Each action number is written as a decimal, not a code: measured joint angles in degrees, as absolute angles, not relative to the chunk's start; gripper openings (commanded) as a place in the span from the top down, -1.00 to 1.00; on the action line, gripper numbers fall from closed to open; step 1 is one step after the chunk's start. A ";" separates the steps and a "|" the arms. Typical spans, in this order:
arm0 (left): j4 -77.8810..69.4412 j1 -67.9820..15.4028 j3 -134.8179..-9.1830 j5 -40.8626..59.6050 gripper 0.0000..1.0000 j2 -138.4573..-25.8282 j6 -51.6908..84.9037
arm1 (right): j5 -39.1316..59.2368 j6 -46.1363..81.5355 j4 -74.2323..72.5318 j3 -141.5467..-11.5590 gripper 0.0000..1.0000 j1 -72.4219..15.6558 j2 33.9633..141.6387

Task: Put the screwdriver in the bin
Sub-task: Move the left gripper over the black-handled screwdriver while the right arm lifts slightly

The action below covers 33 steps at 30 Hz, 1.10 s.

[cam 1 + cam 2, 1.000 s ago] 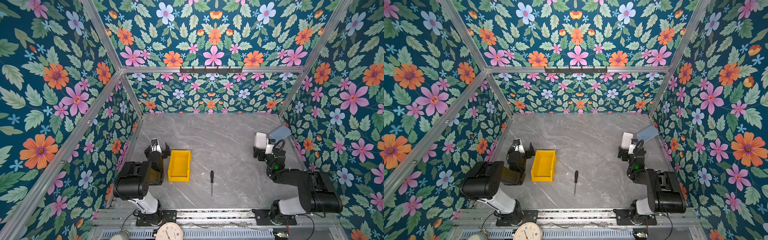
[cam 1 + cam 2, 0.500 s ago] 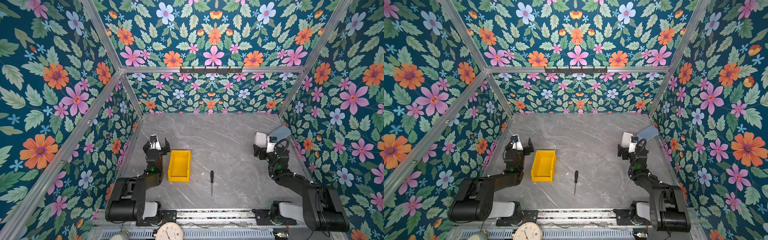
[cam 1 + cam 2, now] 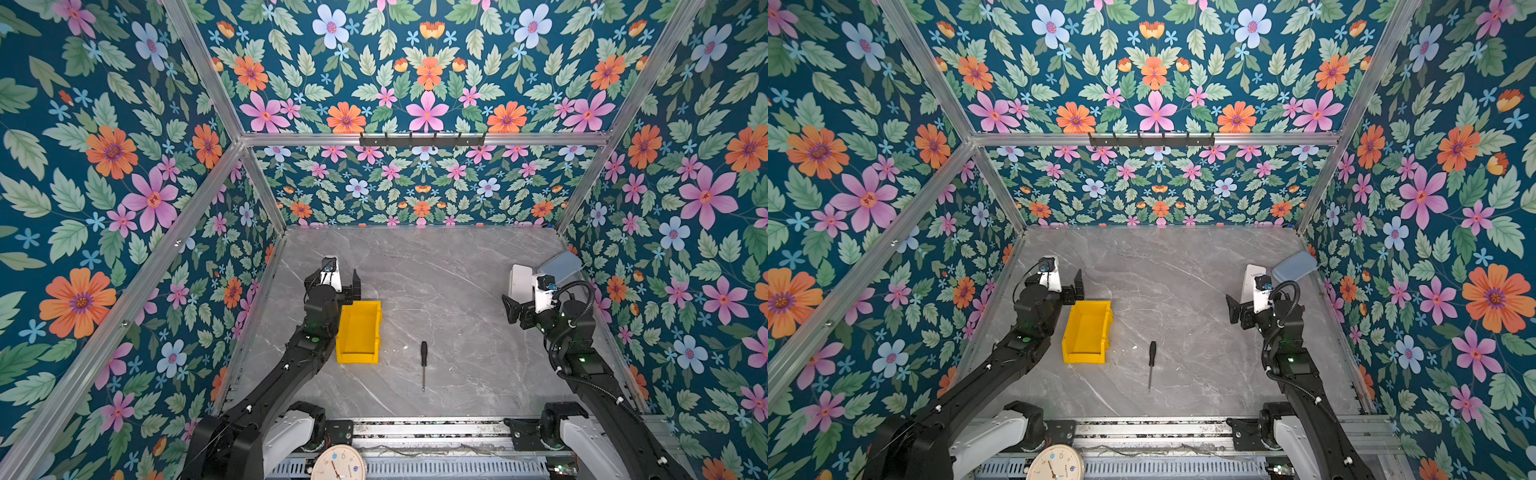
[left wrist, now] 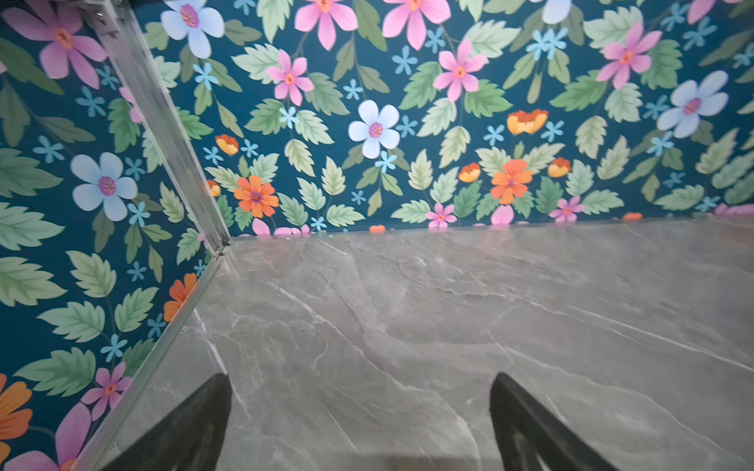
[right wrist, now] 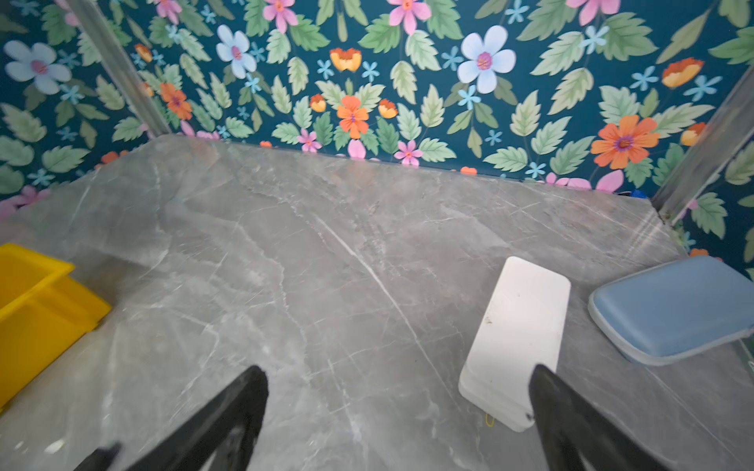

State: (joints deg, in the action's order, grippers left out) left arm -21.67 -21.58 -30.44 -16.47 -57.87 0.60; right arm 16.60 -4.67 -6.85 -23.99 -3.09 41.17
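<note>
Near the front edge of the table [image 3: 436,266] we find the screwdriver [image 3: 423,363] lying flat, just right of the bin [image 3: 357,356] and apart from it; clear all round, so we judge a top grasp easy. Left gripper [image 4: 359,381] hovers by the bin's far corner, jaws spread wide, empty. Right gripper [image 5: 398,371] hangs near the white box [image 5: 516,338], likewise spread, holding nothing. Both arms stretch forward, neither over the screwdriver.

The only markings are small numerals on the round white dial [image 3: 338,464], too tiny to read.
</note>
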 measured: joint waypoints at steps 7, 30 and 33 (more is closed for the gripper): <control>-9.37 -32.73 -34.68 -20.16 -1.00 -55.77 6.63 | 27.27 -12.03 9.67 -28.95 -0.99 -4.29 34.83; 10.87 -62.41 -52.10 -22.79 -0.99 -77.71 34.89 | 41.54 -32.80 46.39 -46.70 -0.98 -18.92 34.94; 13.47 -63.37 -53.93 -21.17 -0.96 -80.27 39.53 | 41.34 -33.47 48.95 -48.01 -0.98 -21.71 34.65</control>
